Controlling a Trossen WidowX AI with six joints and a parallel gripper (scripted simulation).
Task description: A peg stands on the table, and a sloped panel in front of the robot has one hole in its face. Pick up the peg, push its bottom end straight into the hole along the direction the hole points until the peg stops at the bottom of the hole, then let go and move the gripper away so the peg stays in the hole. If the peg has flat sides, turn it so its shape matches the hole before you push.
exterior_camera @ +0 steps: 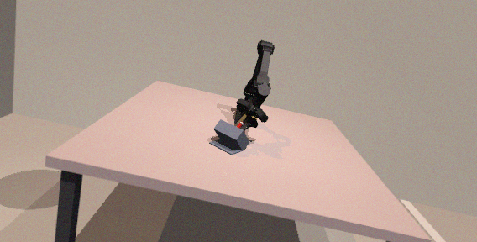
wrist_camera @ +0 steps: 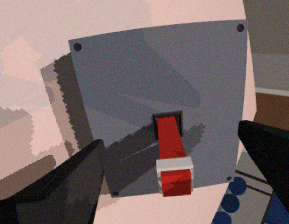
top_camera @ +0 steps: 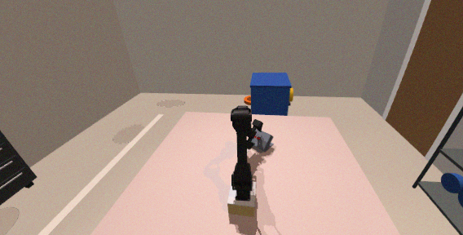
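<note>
The red peg (wrist_camera: 170, 145) (exterior_camera: 239, 125) with a pale band near its top stands out of the square hole (wrist_camera: 179, 123) in the grey sloped panel (wrist_camera: 210, 65) (exterior_camera: 228, 129) (top_camera: 265, 139). Its lower end is inside the hole, and its flat sides look roughly lined up with the hole's edges. How deep it sits is hidden. My gripper (wrist_camera: 172, 136) (exterior_camera: 244, 123) is open, with one finger well to each side of the peg and neither touching it in the wrist view.
The panel stands on the pink table top (top_camera: 310, 157) (exterior_camera: 138, 141). A blue box (top_camera: 270, 98) is beyond the table's far edge, with an orange ring (top_camera: 247, 99) beside it. A dark rack (top_camera: 436, 161) with blue round things is at the right.
</note>
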